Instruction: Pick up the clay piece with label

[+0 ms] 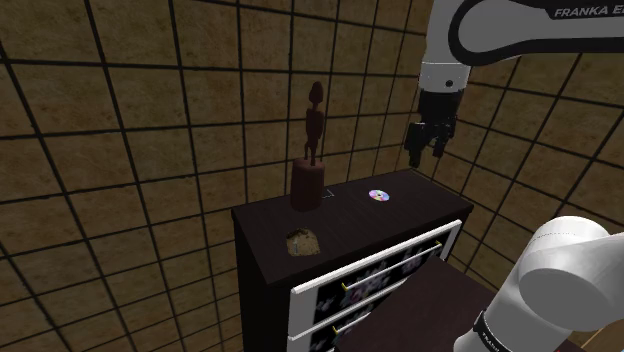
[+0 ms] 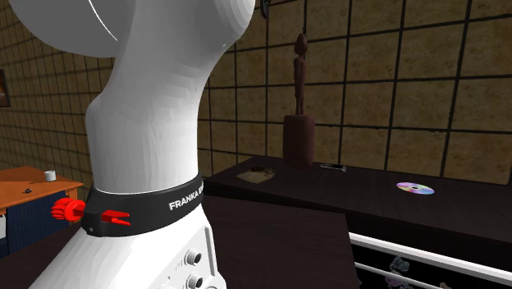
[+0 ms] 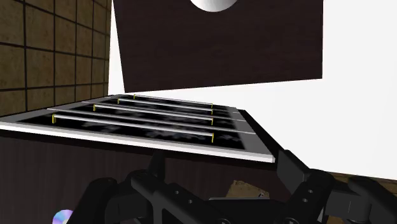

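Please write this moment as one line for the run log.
gripper: open, empty, raised in air | clay piece: on cabinet top near a front corner, untouched | pick: not yet done

Light is dim and flat throughout. The tiled wall reads murky brown, and the dark statue nearly merges with it. The white arm, at five o'clock in the shoulder view, is brightest. The disc carries a rainbow sheen; the clay lump, at six o'clock from the statue, shows faintly pale.

On the dresser, the statue stands behind the clay piece, the disc nearby.
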You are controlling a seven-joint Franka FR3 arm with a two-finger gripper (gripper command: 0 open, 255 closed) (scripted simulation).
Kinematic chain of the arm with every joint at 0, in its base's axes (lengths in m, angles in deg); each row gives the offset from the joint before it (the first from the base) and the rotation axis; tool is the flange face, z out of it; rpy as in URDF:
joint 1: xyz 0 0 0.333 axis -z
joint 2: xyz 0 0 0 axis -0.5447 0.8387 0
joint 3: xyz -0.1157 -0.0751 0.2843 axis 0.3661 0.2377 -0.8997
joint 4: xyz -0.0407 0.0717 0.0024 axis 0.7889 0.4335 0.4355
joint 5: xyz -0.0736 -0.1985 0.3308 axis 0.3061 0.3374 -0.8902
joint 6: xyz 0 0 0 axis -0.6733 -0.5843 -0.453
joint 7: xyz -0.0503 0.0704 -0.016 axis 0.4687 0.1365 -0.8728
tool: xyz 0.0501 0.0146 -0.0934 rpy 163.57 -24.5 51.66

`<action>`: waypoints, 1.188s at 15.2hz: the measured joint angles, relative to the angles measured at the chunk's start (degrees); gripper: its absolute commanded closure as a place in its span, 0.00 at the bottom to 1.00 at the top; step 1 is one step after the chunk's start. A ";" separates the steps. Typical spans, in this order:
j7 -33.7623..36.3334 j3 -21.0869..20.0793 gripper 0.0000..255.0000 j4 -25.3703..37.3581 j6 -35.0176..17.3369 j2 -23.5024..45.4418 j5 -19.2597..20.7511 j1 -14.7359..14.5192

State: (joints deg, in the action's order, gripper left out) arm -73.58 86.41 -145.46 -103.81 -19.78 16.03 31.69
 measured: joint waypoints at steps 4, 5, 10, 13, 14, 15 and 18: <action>1.18 -0.02 0.00 -0.87 -3.73 3.12 -0.37 0.23; 1.76 -0.07 0.00 -1.47 -5.73 4.66 -0.57 0.30; 4.97 -0.67 0.00 -1.58 -14.77 14.00 -1.75 0.49; 6.56 -0.82 0.00 -0.70 -19.85 20.16 -2.29 0.70; 7.04 -0.83 0.00 -0.39 -21.48 22.17 -2.43 0.78; 7.64 -0.94 0.00 0.37 -22.85 24.32 -2.64 0.79; 8.97 -0.95 0.00 1.77 -27.44 30.53 -3.08 0.99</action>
State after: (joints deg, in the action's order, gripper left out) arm -64.61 85.46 -143.69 -131.25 10.76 12.95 32.67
